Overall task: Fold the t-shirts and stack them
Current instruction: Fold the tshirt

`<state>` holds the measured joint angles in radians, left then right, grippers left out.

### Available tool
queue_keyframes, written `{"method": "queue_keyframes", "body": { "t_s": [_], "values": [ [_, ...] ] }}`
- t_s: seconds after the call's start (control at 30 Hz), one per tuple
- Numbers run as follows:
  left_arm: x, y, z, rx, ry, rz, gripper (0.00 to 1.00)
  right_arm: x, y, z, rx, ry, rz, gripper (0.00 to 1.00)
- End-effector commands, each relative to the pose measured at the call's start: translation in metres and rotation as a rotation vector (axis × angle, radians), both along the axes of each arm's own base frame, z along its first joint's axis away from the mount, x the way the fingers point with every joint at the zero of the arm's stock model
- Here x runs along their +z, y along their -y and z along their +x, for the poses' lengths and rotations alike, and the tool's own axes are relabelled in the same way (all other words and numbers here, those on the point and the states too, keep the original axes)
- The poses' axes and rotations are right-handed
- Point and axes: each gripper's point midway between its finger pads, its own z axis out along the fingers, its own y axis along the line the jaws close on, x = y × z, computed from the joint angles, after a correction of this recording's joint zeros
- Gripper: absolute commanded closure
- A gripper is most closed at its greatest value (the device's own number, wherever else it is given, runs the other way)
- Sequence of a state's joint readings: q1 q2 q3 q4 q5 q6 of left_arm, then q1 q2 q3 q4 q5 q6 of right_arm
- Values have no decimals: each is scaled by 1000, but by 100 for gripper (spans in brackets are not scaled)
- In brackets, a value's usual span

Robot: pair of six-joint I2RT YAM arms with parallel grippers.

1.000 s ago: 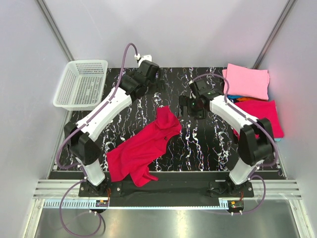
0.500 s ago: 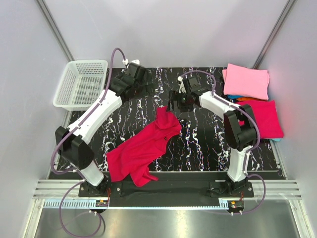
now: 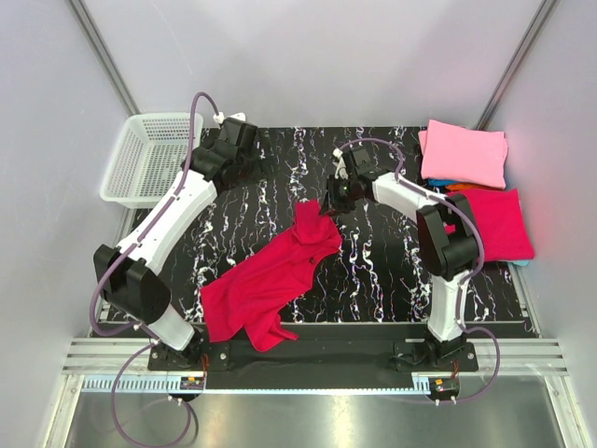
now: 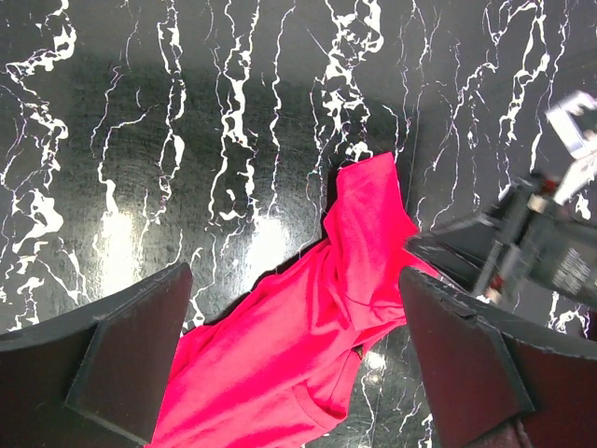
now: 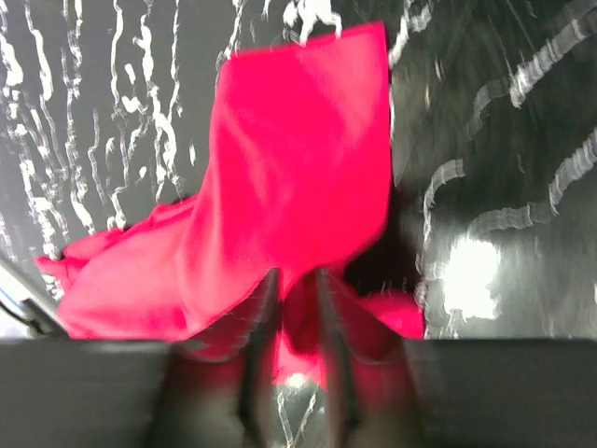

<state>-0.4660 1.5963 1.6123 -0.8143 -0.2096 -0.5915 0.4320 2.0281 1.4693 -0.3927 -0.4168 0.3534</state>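
Between basket (image 3: 119, 177) and folded shirts (image 3: 466, 154), right hand (image 5: 294, 289) pinches red t-shirt (image 3: 270, 280); left hand (image 4: 298, 345) wide

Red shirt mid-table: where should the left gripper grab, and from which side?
Probably its near-left corner, coming down from the left. The red shirt lies diagonally, the right gripper pinches the far tip, and the open left gripper sits on that side.

Crimson red on the crumpled shirt (image 3: 266, 285) at lower centre, black with white marble veins on the table (image 3: 373, 271), pale pink on the folded shirt (image 3: 464, 154) at upper right, crimson on the second folded shirt (image 3: 499, 222) just below, white on the mesh basket (image 3: 121, 173) at upper left.
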Motion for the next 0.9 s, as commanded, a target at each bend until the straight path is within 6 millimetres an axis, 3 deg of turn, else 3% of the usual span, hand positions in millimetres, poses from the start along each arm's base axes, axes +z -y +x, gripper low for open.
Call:
{"method": "queue_keyframes", "body": {
  "t_s": [0.0,0.1,0.17,0.37,0.53,0.57,0.6,0.67,0.7,0.87],
  "values": [
    [19,4,1,-36,53,-40,1,63,18,-10,-56,88,-26,75],
    [17,7,4,-46,47,-45,1,91,33,-30,-75,100,-48,97],
    [14,11,7,-55,39,-51,1,108,38,-45,-82,102,-37,100],
    [4,39,11,-160,-9,-125,1,96,56,-84,-152,6,-49,100],
    [-5,59,16,-222,-53,-176,1,62,64,-141,-139,-239,-68,100],
    [-2,60,17,-224,-47,-180,1,61,66,-150,-132,-259,-66,97],
    [-2,62,18,-227,-46,-182,1,56,70,-159,-133,-282,-82,86],
    [0,63,21,-228,-41,-184,1,61,77,-170,-136,-284,-101,85],
    [1,63,22,-231,-38,-185,1,64,84,-171,-159,-278,-133,78],
    [3,73,27,-256,-40,-208,1,100,96,-164,-263,-160,-125,72]
  ]
}}
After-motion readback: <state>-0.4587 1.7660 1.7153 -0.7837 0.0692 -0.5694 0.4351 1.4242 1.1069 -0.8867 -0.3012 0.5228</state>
